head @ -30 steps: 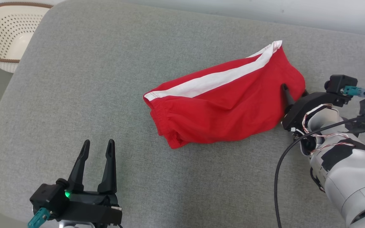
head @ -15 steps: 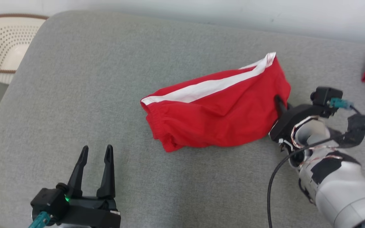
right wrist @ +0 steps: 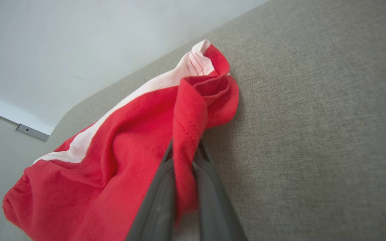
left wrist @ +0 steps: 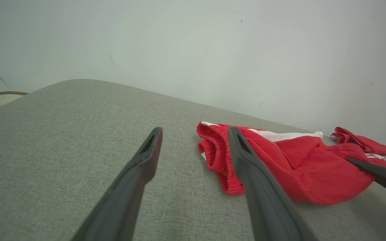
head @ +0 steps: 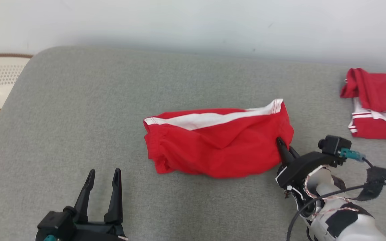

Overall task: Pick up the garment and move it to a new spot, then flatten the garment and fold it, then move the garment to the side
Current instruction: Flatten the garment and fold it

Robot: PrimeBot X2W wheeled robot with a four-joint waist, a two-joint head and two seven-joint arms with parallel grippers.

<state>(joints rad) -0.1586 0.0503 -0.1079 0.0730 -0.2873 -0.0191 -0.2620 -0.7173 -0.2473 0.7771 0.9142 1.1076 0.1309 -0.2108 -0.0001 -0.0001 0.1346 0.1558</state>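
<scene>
Red-and-white garment, lying crumpled on grey cushion. Right gripper clamped on a fold at its edge. Left gripper with jaws spread, well apart from it.

Head cam looked down across the grey cushion toward its far edge. Left wrist cam sat low by the front edge, and the right one was jammed close against the red shorts. All three caught those.
</scene>
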